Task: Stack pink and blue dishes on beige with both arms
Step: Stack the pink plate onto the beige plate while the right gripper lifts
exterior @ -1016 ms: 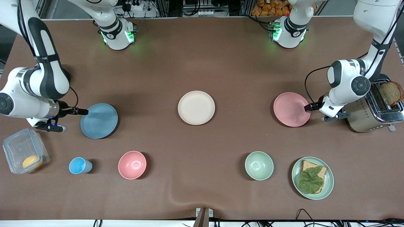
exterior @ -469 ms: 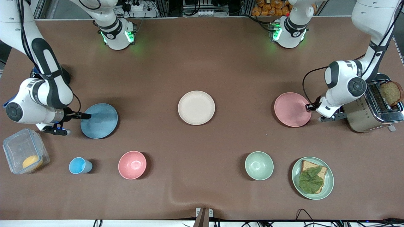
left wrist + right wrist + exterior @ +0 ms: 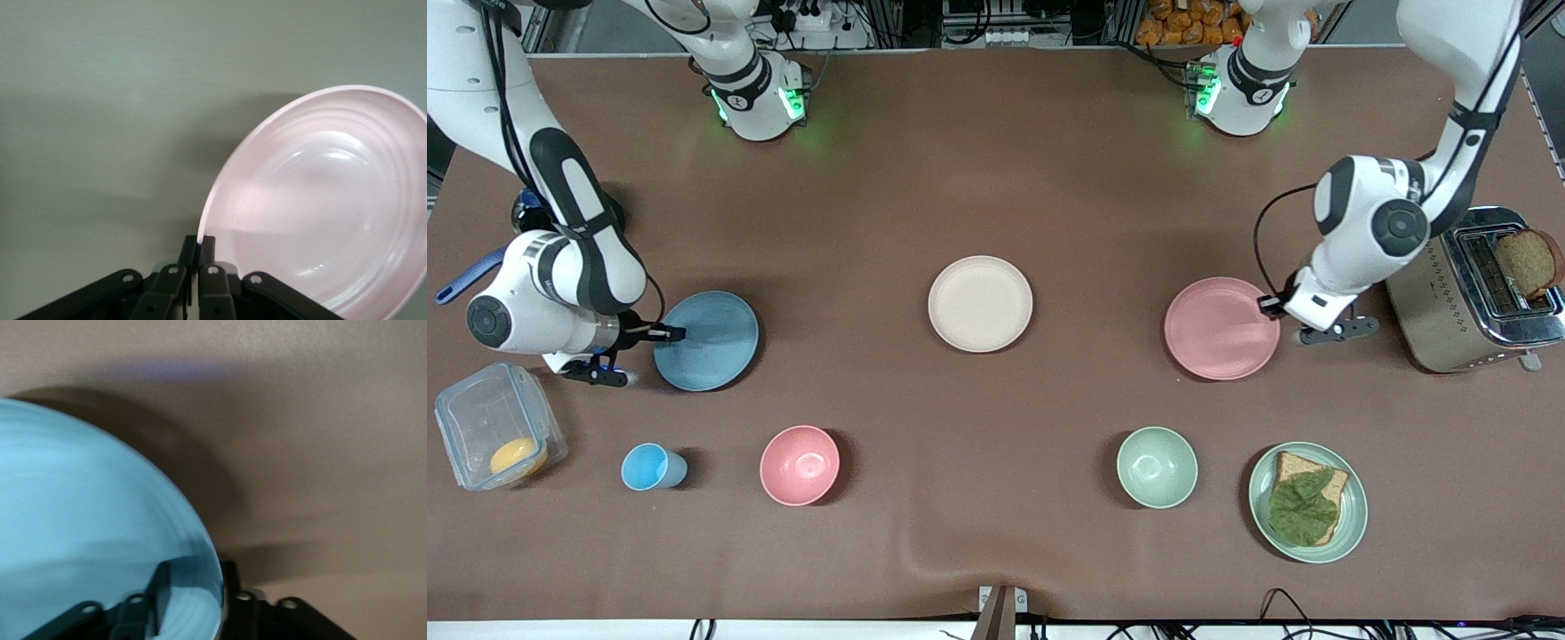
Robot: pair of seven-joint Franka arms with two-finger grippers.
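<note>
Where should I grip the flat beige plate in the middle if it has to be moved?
Pinch the shallow rim of the flat round matte beige plate side-on, low along the brown table. It lies flat, so only its raised edge offers a hold. Any side looks reachable.
</note>
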